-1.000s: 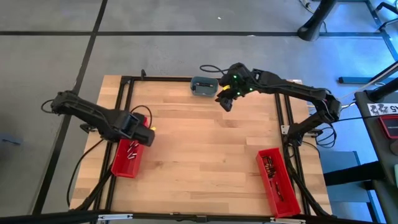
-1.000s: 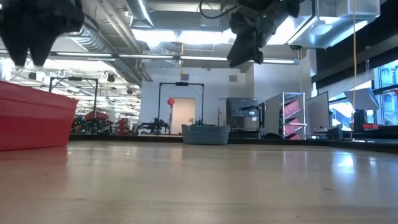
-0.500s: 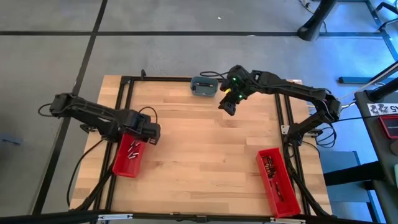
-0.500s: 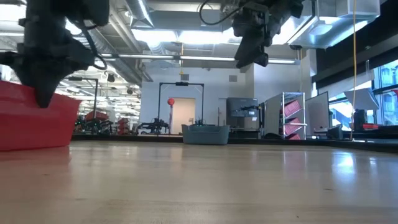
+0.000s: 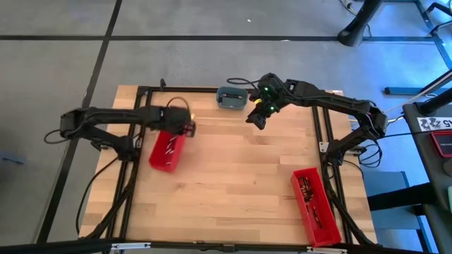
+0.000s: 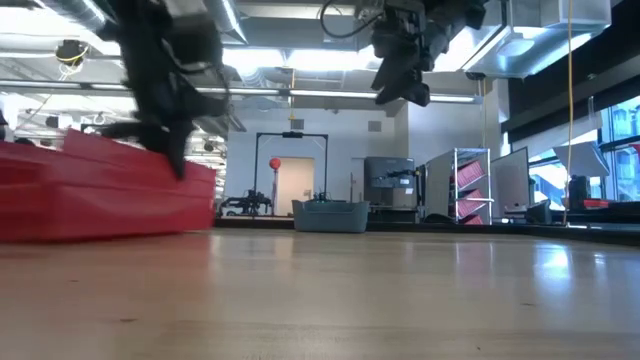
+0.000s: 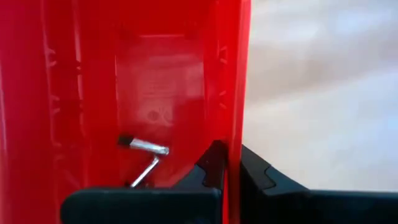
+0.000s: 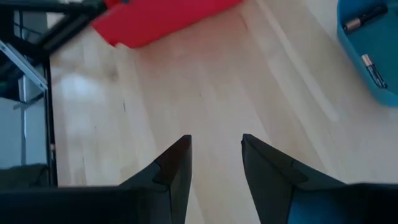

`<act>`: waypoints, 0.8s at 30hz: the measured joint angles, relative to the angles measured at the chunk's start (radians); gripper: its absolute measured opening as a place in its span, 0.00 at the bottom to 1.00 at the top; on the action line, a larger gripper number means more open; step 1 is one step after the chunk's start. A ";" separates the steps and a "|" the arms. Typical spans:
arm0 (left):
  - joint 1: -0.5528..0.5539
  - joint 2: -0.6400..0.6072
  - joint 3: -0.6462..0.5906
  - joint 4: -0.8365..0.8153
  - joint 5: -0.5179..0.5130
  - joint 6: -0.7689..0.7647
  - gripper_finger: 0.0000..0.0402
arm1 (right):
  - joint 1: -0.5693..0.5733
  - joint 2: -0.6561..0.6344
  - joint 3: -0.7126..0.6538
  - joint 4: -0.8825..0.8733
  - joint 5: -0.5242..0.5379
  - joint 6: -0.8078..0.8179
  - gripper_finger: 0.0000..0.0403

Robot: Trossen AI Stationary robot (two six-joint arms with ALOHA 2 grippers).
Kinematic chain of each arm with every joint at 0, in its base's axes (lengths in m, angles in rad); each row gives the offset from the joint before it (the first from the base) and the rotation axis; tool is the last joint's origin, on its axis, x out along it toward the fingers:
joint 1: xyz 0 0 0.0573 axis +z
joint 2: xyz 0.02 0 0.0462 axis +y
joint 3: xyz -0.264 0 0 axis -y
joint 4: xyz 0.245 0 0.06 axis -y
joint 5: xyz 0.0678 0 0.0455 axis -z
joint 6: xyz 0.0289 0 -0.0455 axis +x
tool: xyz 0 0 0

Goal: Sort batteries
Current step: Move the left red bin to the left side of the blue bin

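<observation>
**K:** Left wrist view has the left gripper (image 7: 227,171) clenched on the side wall of the left red bin (image 7: 143,93), one finger inside, one outside. Two batteries (image 7: 144,147) lie loose on the bin floor, just ahead of the inner finger.

**M:** Handling?

**K:** My read: small, stiff metal cylinders, smooth, so they'll roll and slip. Light individually. Pinch across the middle of the barrel, not at the ends. The bin is thin rigid plastic; a wall grip probably tilts it, so contents will likely slide.

**M:** High view add anything?

**K:** Shows the left red bin (image 5: 167,149) just below the left gripper (image 5: 185,127), and a second red bin (image 5: 316,204) well away from the right gripper (image 5: 256,120), holding more batteries. Wrist views don't show that bin.

**M:** Right side?

**K:** Right wrist view: right gripper (image 8: 214,155) fingers apart, nothing between them, above bare table (image 8: 205,81). Grey-blue dish (image 8: 373,56) just beside it holds batteries (image 8: 364,18), which the high view shows too.
</observation>
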 joint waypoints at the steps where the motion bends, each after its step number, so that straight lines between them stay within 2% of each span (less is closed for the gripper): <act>1: 0.036 0.020 0.000 0.055 -0.002 0.032 0.01 | 0.000 0.000 0.000 0.012 0.000 0.011 0.35; 7: 0.208 0.178 0.010 0.350 0.005 0.153 0.01 | 0.000 0.000 0.001 0.111 -0.001 0.098 0.35; 13: 0.305 0.302 0.062 0.526 -0.001 0.242 0.01 | 0.000 0.000 0.001 0.215 -0.024 0.217 0.35; 24: 0.390 0.399 0.122 0.648 0.023 0.303 0.04 | 0.009 0.000 0.001 0.404 -0.112 0.359 0.35</act>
